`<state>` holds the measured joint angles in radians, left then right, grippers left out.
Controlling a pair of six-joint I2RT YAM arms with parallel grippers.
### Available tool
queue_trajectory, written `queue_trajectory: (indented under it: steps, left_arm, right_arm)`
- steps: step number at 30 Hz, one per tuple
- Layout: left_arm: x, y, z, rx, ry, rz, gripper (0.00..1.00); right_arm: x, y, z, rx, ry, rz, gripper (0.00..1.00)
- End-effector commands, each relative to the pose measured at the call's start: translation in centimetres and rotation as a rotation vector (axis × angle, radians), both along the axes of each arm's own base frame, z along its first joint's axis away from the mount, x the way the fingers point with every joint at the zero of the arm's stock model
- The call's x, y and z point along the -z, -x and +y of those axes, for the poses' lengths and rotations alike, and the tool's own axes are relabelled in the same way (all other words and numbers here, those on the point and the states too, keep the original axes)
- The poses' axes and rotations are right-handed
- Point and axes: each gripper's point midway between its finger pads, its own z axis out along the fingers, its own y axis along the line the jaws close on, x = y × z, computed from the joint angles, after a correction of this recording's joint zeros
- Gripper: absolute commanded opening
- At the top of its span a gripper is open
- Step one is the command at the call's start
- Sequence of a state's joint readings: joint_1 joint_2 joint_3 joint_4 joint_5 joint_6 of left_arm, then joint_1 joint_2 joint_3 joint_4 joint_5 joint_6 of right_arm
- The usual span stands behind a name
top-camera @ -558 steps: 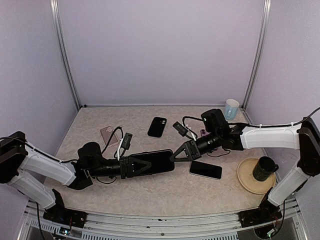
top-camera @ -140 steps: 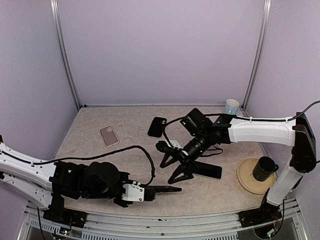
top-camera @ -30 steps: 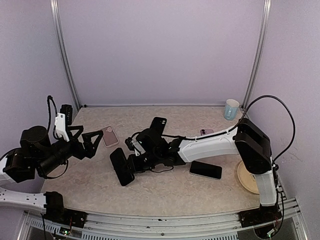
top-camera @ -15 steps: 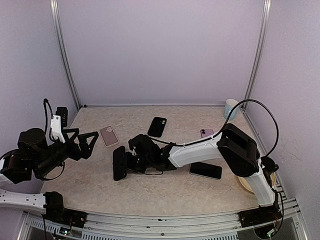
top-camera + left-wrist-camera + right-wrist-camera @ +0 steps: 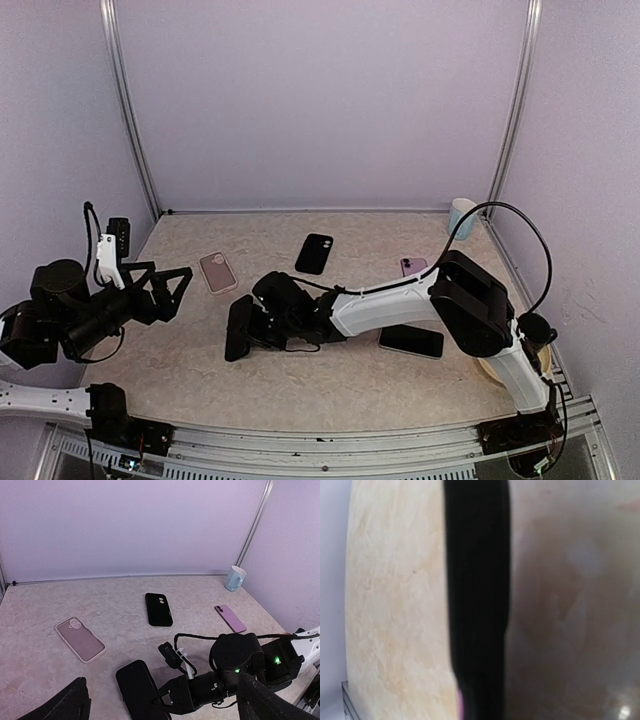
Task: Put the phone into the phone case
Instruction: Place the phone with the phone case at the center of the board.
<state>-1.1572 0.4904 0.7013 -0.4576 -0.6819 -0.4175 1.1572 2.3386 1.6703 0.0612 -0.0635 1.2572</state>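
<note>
My right gripper (image 5: pixel 258 330) reaches far across to the left and is shut on the long right side of a black phone (image 5: pixel 238 328). The phone (image 5: pixel 142 690) sits low over the table; whether it touches I cannot tell. In the right wrist view the phone (image 5: pixel 477 595) is a dark band running up the middle. A pink phone case (image 5: pixel 217 271) lies just behind and to the left of it. A black phone case (image 5: pixel 315 253) lies further back. My left gripper (image 5: pixel 178 290) hangs open and empty at the left, above the table, apart from everything.
A purple phone (image 5: pixel 413 266) lies at the back right and another black phone (image 5: pixel 411 340) lies under the right arm. A pale blue cup (image 5: pixel 462 216) stands in the far right corner. A dark mug (image 5: pixel 532 328) shows at the right edge, behind the right arm.
The right gripper has carried the black phone a little left and lower. The left gripper has opened and drawn back up and to the left.
</note>
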Motion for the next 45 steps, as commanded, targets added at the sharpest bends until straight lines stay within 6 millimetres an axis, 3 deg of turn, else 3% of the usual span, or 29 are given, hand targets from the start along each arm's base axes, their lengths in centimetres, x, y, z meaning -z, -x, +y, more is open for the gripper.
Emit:
queue_trajectory:
  steps: [1, 5, 16, 32, 36, 41, 45]
  left_arm:
    - [-0.8, 0.5, 1.2, 0.003, 0.049, -0.018, 0.99]
    - [-1.0, 0.6, 1.3, 0.005, 0.053, -0.025, 0.99]
    - [-0.7, 0.7, 1.0, 0.018, 0.056, -0.019, 0.99]
    - [-0.1, 0.4, 0.3, 0.012, 0.065, 0.012, 0.99]
    - [0.4, 0.2, -0.1, 0.007, 0.064, 0.032, 0.99]
    - [1.3, -0.1, -0.5, -0.007, 0.060, 0.057, 0.99]
    - [1.9, -0.5, -1.0, -0.020, 0.057, 0.059, 0.99]
  right_arm:
    - [0.8, 0.2, 0.6, 0.017, 0.014, 0.012, 0.05]
    - [1.3, 0.5, 0.3, 0.021, 0.040, 0.024, 0.18]
    - [1.8, 0.9, -1.2, 0.043, 0.096, 0.018, 0.28]
    - [0.2, 0.3, -7.1, 0.112, 0.269, -0.113, 0.42]
    - [-1.7, -0.6, -9.2, 0.107, 0.361, -0.234, 0.50]
    - [-5.5, -1.9, -12.5, 0.088, 0.530, -0.442, 0.66]
    - [-8.1, -2.5, -15.3, 0.062, 0.653, -0.603, 0.84]
